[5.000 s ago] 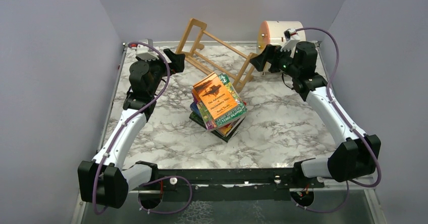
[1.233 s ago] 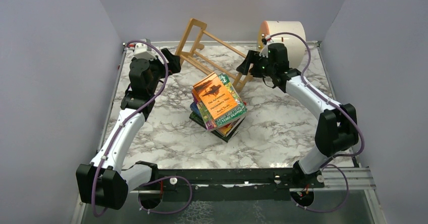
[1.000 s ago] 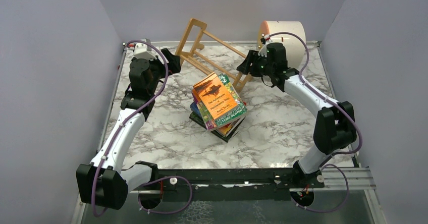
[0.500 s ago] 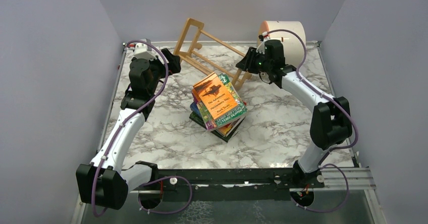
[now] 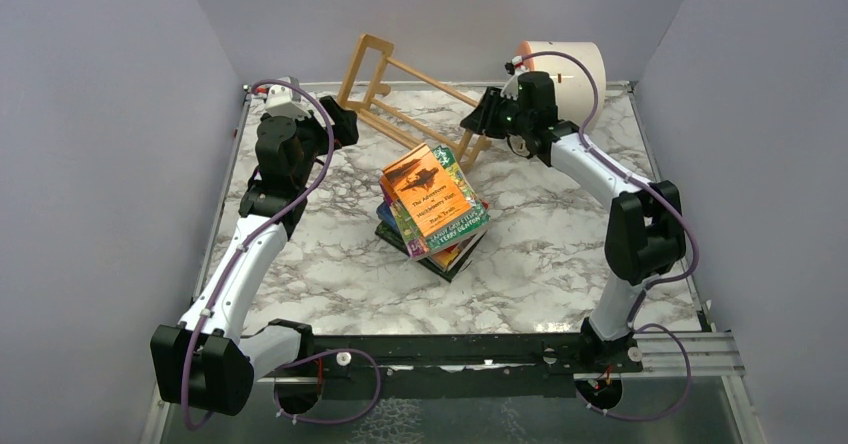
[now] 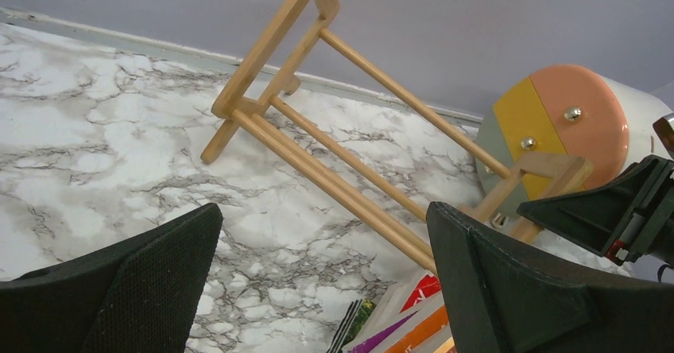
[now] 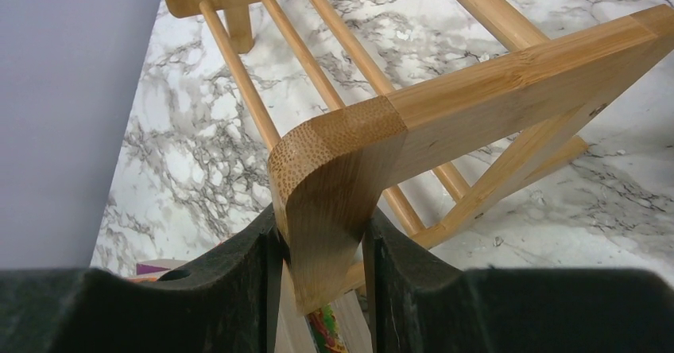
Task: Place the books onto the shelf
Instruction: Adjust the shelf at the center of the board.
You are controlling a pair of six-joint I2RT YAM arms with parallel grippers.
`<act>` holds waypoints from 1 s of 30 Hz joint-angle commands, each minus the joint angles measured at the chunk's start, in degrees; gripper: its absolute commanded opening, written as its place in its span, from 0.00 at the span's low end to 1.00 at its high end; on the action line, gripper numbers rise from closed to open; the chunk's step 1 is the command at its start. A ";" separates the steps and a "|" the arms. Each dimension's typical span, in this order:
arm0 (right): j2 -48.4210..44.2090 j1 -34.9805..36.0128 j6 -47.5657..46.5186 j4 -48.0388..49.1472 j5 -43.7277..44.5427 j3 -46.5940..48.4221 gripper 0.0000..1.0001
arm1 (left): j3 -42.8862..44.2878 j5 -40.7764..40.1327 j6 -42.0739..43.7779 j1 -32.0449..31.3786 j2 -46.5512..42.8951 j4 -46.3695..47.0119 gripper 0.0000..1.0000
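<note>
Cream drum (peach-and-yellow face) at marble table's far edge.

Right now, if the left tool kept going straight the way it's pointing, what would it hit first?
Probably the lower rails of the light-wood slatted rack, lying tipped just ahead of the open left tool. Depth is unclear, so the marble tabletop could come first.

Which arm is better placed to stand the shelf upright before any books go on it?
Right. The right gripper is clamped on the end piece of the shelf, which sits tilted. The left gripper hangs open near the other end, holding nothing.
</note>
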 commanded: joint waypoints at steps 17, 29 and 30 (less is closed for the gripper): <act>6.26 0.88 -3.08 4.19 -4.66 5.99 0.31 | 1.24 -0.83 0.94 0.04 -0.69 -0.43 0.99; 7.98 0.97 -3.93 4.81 -5.99 7.68 0.31 | 1.60 -0.95 1.15 0.04 -0.50 -0.68 0.99; 8.09 0.95 -4.02 4.93 -6.13 7.69 0.31 | 1.56 -0.99 1.15 0.03 -0.51 -0.69 0.99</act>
